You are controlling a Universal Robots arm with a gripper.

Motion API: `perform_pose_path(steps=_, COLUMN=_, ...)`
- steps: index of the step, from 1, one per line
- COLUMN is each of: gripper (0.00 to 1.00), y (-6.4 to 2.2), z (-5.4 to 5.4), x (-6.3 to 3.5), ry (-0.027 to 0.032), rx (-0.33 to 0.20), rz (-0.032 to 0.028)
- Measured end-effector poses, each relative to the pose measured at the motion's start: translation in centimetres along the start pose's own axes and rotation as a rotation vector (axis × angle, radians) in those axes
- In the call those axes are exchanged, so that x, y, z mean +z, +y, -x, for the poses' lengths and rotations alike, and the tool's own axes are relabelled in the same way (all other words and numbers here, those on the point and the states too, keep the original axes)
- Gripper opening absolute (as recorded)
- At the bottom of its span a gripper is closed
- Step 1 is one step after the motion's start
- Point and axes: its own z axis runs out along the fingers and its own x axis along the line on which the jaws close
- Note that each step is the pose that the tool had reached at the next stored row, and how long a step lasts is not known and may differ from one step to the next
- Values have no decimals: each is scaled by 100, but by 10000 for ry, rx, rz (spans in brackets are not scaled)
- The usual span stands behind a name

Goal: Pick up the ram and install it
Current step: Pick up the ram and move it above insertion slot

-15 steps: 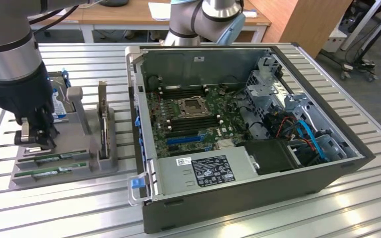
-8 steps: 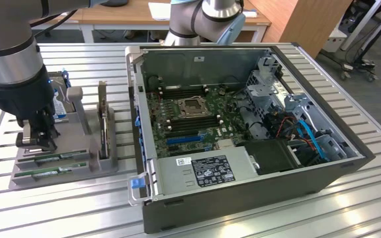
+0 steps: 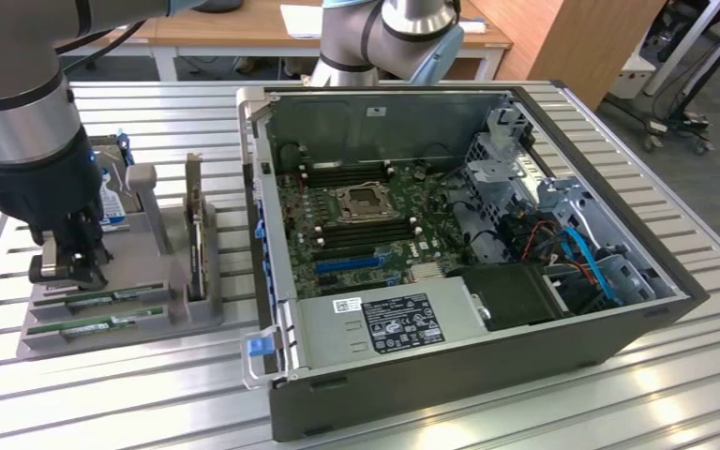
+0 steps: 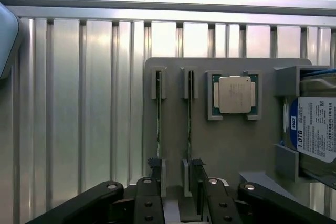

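Two ram sticks stand on edge in slots of a grey holder (image 4: pixel 220 145); from the wrist they are thin lines, one ram (image 4: pixel 158 121) and a second (image 4: pixel 189 121). In the exterior view they are green strips, ram (image 3: pixel 100 298) and ram (image 3: pixel 85 325), at the holder's near end. My gripper (image 3: pixel 70 268) hangs just above that end, open, with nothing between its fingers. In the wrist view the gripper (image 4: pixel 176 165) has its black fingertips (image 4: pixel 154 163) close to the sticks' near ends; contact cannot be told.
The holder (image 3: pixel 147 319) also carries a CPU (image 4: pixel 234 94), a blue-labelled hard drive (image 4: pixel 315 129) and an upright expansion card (image 3: pixel 194 225). An open computer case (image 3: pixel 460 375) with its motherboard (image 3: pixel 360 211) fills the exterior view's right. Everything rests on a slatted aluminium table (image 3: pixel 123 403).
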Motion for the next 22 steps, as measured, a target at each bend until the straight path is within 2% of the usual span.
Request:
perform_pose_path(steps=6, gripper=36, y=-1, z=-4, x=28, ry=0, rx=1, rz=0)
perform_pose_path(steps=17, gripper=36, y=-9, z=-19, x=211, ry=0, rx=1, rz=0)
perform_pose_path(steps=22, gripper=36, y=-11, z=-31, x=218, ry=0, rx=-3, rz=-1)
